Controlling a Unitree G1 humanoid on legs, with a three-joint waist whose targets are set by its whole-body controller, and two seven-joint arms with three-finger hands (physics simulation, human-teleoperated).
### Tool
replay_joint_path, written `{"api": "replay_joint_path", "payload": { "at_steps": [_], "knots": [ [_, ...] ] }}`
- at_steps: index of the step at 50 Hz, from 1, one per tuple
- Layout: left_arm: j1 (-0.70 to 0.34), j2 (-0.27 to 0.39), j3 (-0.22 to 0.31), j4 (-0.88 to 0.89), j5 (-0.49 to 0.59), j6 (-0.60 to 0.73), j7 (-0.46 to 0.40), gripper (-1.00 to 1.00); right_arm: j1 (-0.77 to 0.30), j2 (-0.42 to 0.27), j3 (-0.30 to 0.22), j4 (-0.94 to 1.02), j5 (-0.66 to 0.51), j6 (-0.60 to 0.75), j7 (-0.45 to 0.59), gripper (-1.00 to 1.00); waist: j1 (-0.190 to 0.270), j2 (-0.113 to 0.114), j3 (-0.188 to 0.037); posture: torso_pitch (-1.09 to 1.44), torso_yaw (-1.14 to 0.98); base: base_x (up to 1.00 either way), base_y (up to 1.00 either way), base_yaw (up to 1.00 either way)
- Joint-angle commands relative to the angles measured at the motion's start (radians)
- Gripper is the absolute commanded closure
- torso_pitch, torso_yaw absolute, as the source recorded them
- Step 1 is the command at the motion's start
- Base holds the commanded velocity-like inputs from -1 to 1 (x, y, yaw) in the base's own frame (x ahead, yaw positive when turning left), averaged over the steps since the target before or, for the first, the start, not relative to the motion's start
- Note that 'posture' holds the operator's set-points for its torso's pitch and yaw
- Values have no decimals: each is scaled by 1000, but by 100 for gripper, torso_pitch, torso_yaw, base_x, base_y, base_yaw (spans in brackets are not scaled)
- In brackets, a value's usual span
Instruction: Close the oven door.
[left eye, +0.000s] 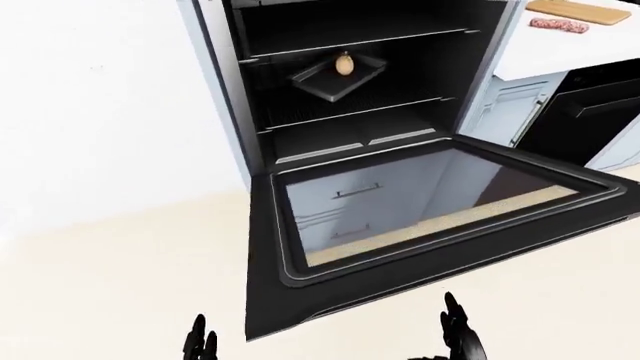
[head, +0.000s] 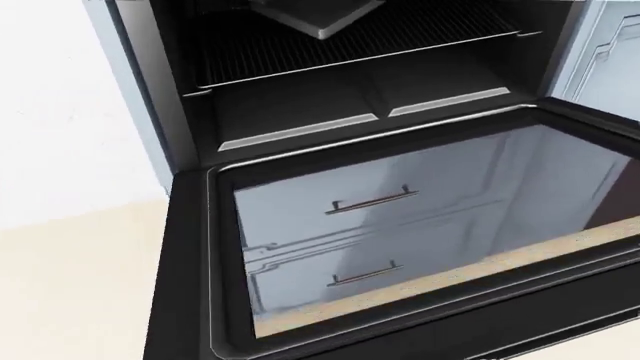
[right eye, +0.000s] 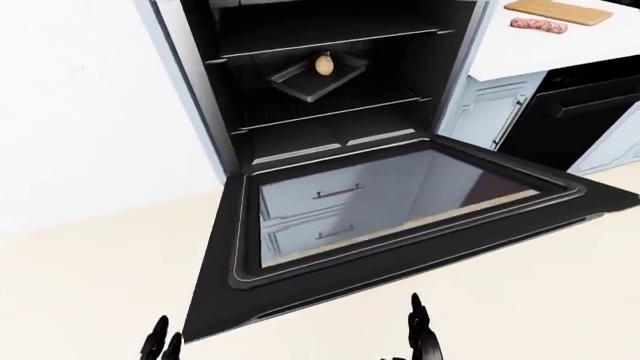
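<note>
The black oven door (left eye: 420, 217) hangs fully open and lies flat, its glass pane revealing pale drawers. Behind it the oven cavity (left eye: 350, 82) holds wire racks and a dark tray (left eye: 338, 75) with a potato (left eye: 345, 64) on it. My left hand (left eye: 200, 345) shows only as dark fingertips at the bottom left of the left-eye view, just below the door's near edge. My right hand (left eye: 458, 337) shows as raised fingers at the bottom, near the door's free edge. Both hands hold nothing. The head view shows mainly the door (head: 190, 300) and the cavity.
A white counter (left eye: 560, 49) at the top right carries a wooden board (left eye: 578, 10) and a sausage (left eye: 556, 25). Pale blue cabinets (left eye: 510, 105) and a black appliance (left eye: 590, 112) stand to the right. A white wall (left eye: 100, 112) is at left, beige floor (left eye: 100, 292) below.
</note>
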Motion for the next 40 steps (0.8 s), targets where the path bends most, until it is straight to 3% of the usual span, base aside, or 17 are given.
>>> {"api": "replay_joint_path", "payload": {
  "at_steps": [1, 2, 3, 4, 5, 6, 16, 19, 21, 24, 27, 30, 31, 32, 33, 37, 40],
  "knots": [
    [-4, 14, 4, -16, -5, -25, 4, -100, -11, 2, 2, -15, -3, -21, 5, -100, 4, 11, -12, 0, 0, 0, 49, 0],
    [-4, 13, 5, -16, -6, -25, 5, -100, -12, 3, 1, -15, -4, -20, 5, -100, 7, 48, -22, 0, 0, 0, 49, 0],
    [-4, 12, 7, -16, -9, -23, 1, -100, -11, 3, 1, -15, -4, -19, 5, -100, 17, 101, -37, 0, 0, 0, 48, 0],
    [-3, 11, 4, -16, -6, -24, 3, -100, -11, 3, 0, -15, -5, -19, 6, -100, 20, 36, -25, 0, 0, 0, 49, 0],
    [-1, 10, 3, -16, -4, -24, 6, -100, -9, 3, 0, -15, -6, -19, 5, -100, 23, 46, -19, 0, 0, 0, 48, 0],
    [-1, 9, 2, -16, -3, -24, 7, -100, -8, 3, 0, -15, -6, -19, 5, -100, 30, 41, -17, 0, 0, 0, 49, 0],
    [10, 14, 13, -13, 1, -7, -1, -100, 4, 4, -5, -13, -11, -14, 4, -100, 15, -60, -5, 0, 0, 0, 49, 0],
    [10, 13, 15, -14, 7, -7, 4, -100, 7, 2, -7, -13, -11, -11, 5, -100, 11, -107, -13, 0, 0, 0, 49, 0],
    [12, 13, 17, -14, 8, -7, 5, -100, 7, 2, -8, -13, -11, -10, 5, -100, 0, -75, -14, 0, 0, 0, 49, 0],
    [15, 14, 21, -13, 10, -6, 5, -100, 8, 3, -8, -13, -12, -10, 4, -100, 0, -84, -23, 0, 0, 0, 49, 0],
    [14, 13, 21, -14, 11, -5, 6, -100, 7, 2, -8, -13, -12, -9, 4, -100, 2, -55, -13, 0, 0, 0, 48, 0],
    [14, 11, 20, -14, 12, -8, 7, -100, 7, 2, -8, -13, -13, -10, 5, -100, 4, 0, -12, 0, 0, 0, 49, 0],
    [14, 11, 21, -14, 11, -8, 7, -100, 7, 2, -8, -13, -13, -10, 5, -100, 6, 37, -21, 0, 0, 0, 49, 0],
    [14, 12, 21, -14, 11, -8, 6, -100, 9, 3, -6, -13, -17, -13, 5, -100, 14, 89, -35, 0, 0, 0, 48, 0],
    [14, 12, 21, -14, 11, -7, 5, -100, 11, 2, -1, -12, -27, -17, -2, -100, 20, 43, -28, 0, 0, 0, 48, 0],
    [13, 14, 23, -14, 10, -6, 3, -100, 10, 3, -4, -12, -27, -12, 0, -100, 32, 37, -14, 0, 0, 0, 19, 0],
    [12, 13, 23, -14, 10, -6, 1, -100, 11, 6, -6, -12, -25, -9, 6, -100, 20, 29, -16, 0, 0, 0, 0, 0]
  ]
}}
